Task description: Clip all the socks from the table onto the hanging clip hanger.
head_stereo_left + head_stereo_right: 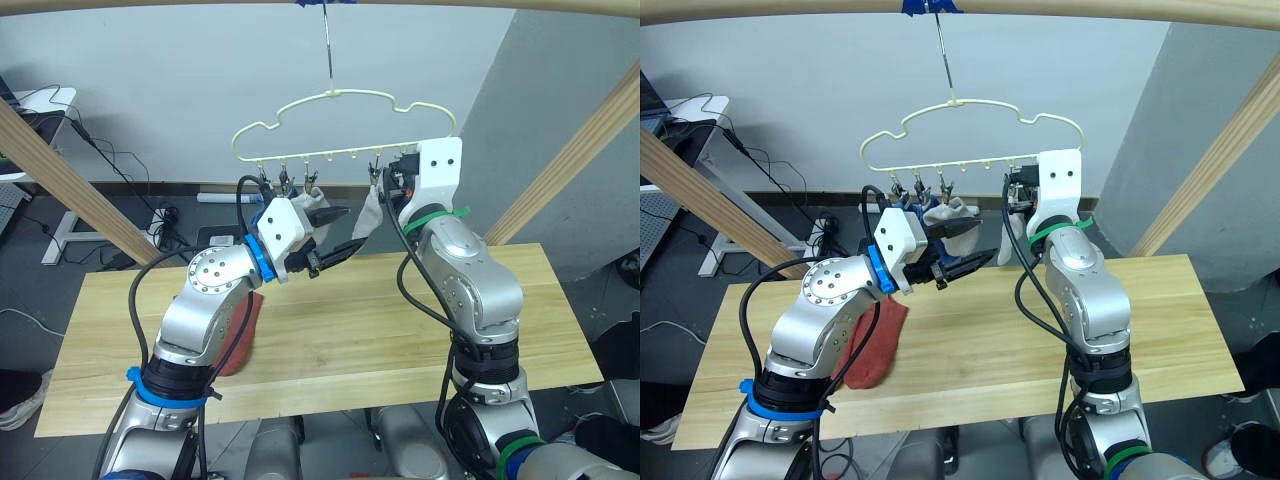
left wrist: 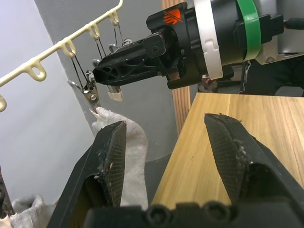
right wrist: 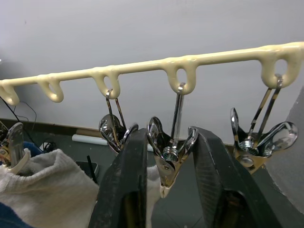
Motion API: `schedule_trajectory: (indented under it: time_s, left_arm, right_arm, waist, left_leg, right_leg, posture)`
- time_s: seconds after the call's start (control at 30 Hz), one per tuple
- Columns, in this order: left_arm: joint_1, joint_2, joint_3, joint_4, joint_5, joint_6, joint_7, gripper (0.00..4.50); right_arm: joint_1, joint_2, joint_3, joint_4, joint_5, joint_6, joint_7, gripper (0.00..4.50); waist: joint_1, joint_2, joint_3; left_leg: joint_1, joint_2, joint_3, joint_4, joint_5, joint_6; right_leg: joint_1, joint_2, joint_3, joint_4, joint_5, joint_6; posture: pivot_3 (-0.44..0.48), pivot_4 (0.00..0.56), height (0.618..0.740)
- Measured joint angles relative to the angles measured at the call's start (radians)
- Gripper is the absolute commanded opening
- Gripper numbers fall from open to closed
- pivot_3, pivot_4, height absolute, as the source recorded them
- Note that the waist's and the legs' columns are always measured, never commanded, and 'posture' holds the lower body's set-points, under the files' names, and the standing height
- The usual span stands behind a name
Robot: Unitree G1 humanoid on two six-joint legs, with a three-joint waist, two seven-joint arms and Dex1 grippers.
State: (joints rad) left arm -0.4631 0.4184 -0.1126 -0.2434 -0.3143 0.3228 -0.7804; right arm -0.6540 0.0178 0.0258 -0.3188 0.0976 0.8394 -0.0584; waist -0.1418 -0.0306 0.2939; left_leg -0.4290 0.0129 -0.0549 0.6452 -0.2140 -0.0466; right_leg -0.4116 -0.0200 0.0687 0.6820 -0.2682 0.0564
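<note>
The one sock lying free is the red sock (image 1: pixel 876 343), flat on the tabletop (image 1: pixel 970 345) at the near left, under the left arm; its long axis runs from the near edge away toward the hanger. The left tool (image 1: pixel 962 264) is the nearer one. It hangs above and beyond that sock with its fingers about half open and nothing between them, pointing right toward the other arm. To reach the sock it would probably have to drop and draw back toward the near edge. The planks to the right of the sock are bare, so there is room.

Farther off, the right tool (image 3: pixel 166 161) is raised to the hanger (image 1: pixel 340 120). Its two fingers bracket a metal clip (image 3: pixel 170 159) on the right part of the lower bar and appear to press its handles. A grey sock (image 2: pixel 126 147) hangs just beside that clip from the neighbouring one. More pale fabric (image 1: pixel 952 215) hangs from the clips on the left of the bar.
</note>
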Motion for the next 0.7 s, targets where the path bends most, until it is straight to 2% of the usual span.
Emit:
schedule_trajectory:
  time_s: [0.03, 0.4, 0.7]
  left_arm:
    - [0.000, 0.000, 0.000, 0.000, 0.000, 0.000, 0.000, 2.87]
    - [0.000, 0.000, 0.000, 0.004, 0.000, 0.000, 0.000, 2.87]
    - [-0.001, 0.000, 0.000, 0.006, 0.001, 0.000, 0.000, 2.87]
  right_arm:
    - [0.000, 0.000, 0.000, 0.000, 0.000, 0.000, 0.000, 2.54]
    - [0.001, 0.014, 0.005, 0.000, -0.007, -0.005, -0.018, 2.54]
    - [0.001, 0.072, -0.026, 0.001, -0.018, -0.026, -0.078, 2.54]
  waist:
    - [0.000, 0.000, 0.000]
    - [0.000, 0.000, 0.000]
    - [0.000, 0.000, 0.000]
  left_leg:
    - [0.000, 0.000, 0.000, 0.000, 0.000, 0.000]
    - [0.000, 0.000, 0.000, 0.000, 0.000, 0.000]
    - [0.000, 0.000, 0.000, 0.000, 0.000, 0.000]
  right_leg:
    - [0.000, 0.000, 0.000, 0.000, 0.000, 0.000]
    - [0.000, 0.000, 0.000, 0.000, 0.000, 0.000]
    - [0.000, 0.000, 0.000, 0.000, 0.000, 0.000]
  posture:
    - [-0.191, 0.229, 0.740]
    - [-0.191, 0.229, 0.740]
    - [-0.191, 0.229, 0.740]
